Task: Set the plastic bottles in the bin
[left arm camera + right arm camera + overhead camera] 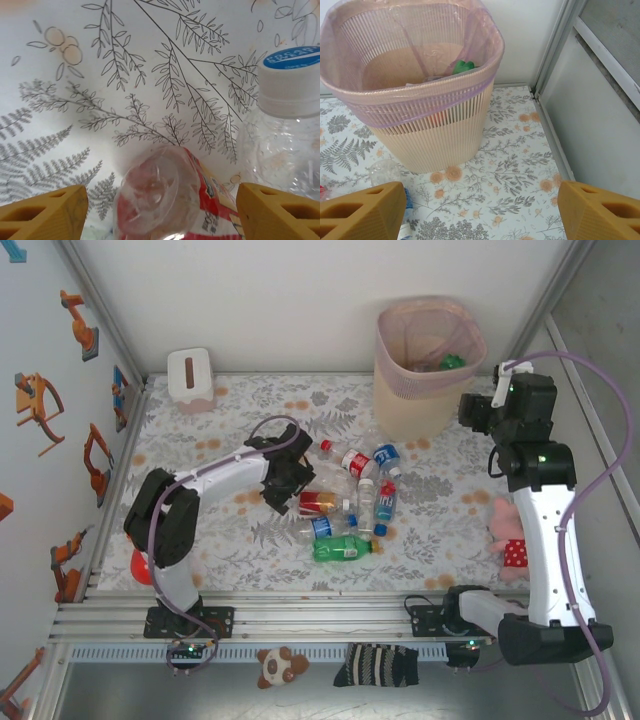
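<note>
Your left gripper [161, 214] jaws apart, straddling red-label bottle [152, 192] among loose bottles [362, 502]. Looks empty, light, thin-walled, slick: grab mid-body, squeeze gently. Right gripper [480, 212] apart, empty, facing bin [427, 137].

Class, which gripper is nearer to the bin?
Right. The right gripper is just beside the bin, facing it; the left gripper is far off at mid-table, over the plastic bottles.
</note>
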